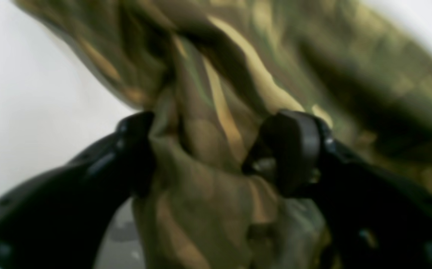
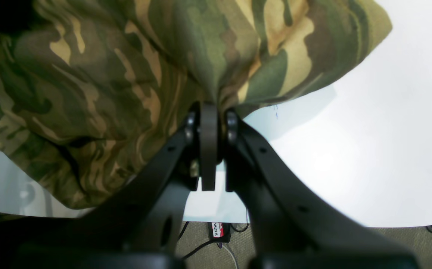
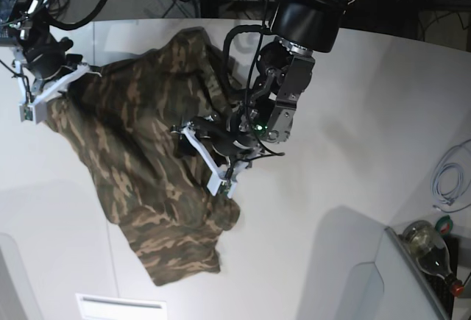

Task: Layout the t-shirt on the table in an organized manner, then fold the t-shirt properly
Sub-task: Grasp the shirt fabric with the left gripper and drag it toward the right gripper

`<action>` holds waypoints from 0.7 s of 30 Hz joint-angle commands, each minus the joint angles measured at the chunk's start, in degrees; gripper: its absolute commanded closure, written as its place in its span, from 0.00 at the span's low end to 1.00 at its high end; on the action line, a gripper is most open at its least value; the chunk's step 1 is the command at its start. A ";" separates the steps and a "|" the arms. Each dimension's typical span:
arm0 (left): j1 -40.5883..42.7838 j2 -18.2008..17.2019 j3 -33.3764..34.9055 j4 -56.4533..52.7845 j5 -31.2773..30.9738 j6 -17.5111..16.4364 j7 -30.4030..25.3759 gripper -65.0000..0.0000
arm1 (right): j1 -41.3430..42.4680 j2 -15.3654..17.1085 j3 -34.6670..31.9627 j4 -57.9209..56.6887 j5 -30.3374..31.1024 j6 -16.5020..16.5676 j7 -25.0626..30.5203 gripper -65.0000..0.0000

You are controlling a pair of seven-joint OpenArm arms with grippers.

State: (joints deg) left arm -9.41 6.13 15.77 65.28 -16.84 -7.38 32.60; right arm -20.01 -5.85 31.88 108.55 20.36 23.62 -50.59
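- My right fingers (image 2: 209, 112) pinch the t-shirt (image 3: 147, 151) edge tight.
- My left fingers (image 1: 204, 149) stand wide apart, cloth bunched between them over the table (image 3: 353, 114).

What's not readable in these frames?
- Left wrist view: motion blur smears the camouflage cloth t-shirt; whether the left gripper pinches the cloth between its spread jaws is unclear.
- Right wrist view: the right gripper hides the cloth edge it clamps.
- Base view: the shirt is bunched on the white table; neckband and label can't be found.
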 commanded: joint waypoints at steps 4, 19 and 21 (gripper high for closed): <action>-0.04 0.33 -1.13 3.52 -0.61 -0.14 -1.08 1.00 | 0.10 0.44 0.17 0.85 0.52 -0.01 1.23 1.00; -0.92 1.74 9.77 32.00 3.08 8.39 9.29 1.00 | 0.45 3.69 -0.01 0.94 0.52 0.25 0.79 1.00; -3.65 2.87 13.81 28.39 2.99 8.39 9.03 1.00 | 0.19 4.40 0.08 0.94 0.61 0.25 0.79 1.00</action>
State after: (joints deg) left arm -11.92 8.93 29.65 93.14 -13.67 1.10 42.59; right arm -19.86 -1.72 31.73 108.47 20.56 24.23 -50.81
